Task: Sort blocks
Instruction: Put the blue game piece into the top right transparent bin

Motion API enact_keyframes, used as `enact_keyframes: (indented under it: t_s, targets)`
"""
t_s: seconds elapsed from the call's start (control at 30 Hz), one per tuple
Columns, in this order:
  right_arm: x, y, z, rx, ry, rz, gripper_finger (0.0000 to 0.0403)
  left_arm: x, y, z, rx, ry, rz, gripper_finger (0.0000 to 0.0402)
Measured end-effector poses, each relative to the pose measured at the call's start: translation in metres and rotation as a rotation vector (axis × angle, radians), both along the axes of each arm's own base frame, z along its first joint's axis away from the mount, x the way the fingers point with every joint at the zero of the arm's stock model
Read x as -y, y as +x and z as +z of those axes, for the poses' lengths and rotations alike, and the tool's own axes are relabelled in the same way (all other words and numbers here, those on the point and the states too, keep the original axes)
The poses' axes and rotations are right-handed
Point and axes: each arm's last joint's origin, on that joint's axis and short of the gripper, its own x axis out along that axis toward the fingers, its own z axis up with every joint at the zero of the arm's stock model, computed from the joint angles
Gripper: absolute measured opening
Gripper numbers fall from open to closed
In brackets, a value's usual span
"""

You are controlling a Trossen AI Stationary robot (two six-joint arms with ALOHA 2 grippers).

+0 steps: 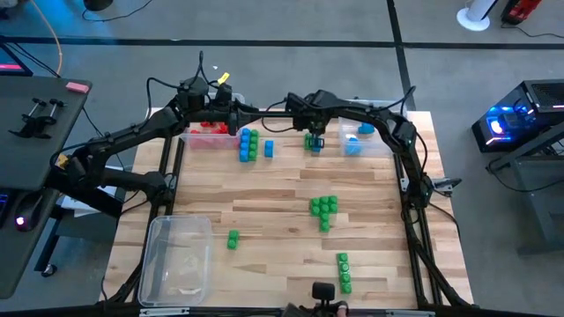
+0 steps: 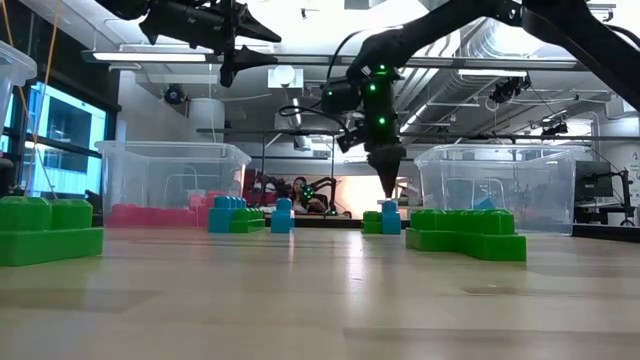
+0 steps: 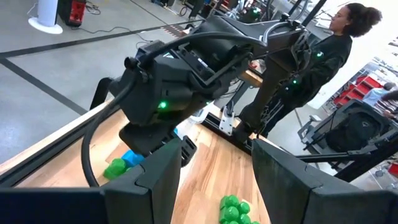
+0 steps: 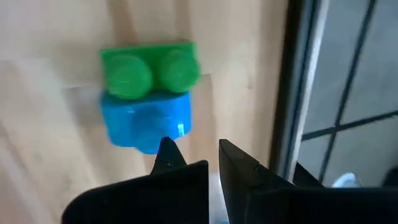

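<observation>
The blocks are scattered over the wooden counter, and the pair at issue is a blue block joined to a green block, lying at the far side of the counter just beside the blue-filled bin. The right claw hangs directly over this pair, its tips just short of the blue block, with the fingers drawn together and nothing between them. In the low view the same claw points straight down at the blue block, close above it.

Taking the blue-filled bin as the landmark: on its left, past the pair, sits a mixed cluster of green and blue blocks with a single blue block next to it. Farther left again stands the bin holding red blocks. Nearer the front edge of the counter than the bin lies a larger green cluster; a lone green block sits to that cluster's left, and a short green stack lies close to the front edge. An empty-looking clear bin rests at the front left corner, well apart from the landmark.

The left claw is raised above the red bin's side of the counter, its fingers held apart with nothing gripped, facing the right arm. A person stands in the room beyond the counter.
</observation>
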Motion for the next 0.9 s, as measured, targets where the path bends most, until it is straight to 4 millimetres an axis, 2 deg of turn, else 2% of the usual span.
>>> enact_keyframes:
  t_s: [0.4, 0.63, 0.9]
  targets:
    - [-0.007, 0.001, -0.001, -0.001, 0.047, 0.01, 0.0, 0.0, 0.0, 0.0, -0.003, 0.012, -0.003, 0.0184]
    - [-0.002, 0.002, 0.0, -0.002, -0.029, -0.001, 0.0, 0.0, 0.0, 0.0, -0.003, 0.017, -0.004, 0.0184]
    - [0.01, -0.001, -0.006, 0.011, -0.002, -0.031, 0.0, 0.0, 0.0, 0.0, -0.004, 0.018, -0.004, 0.0184]
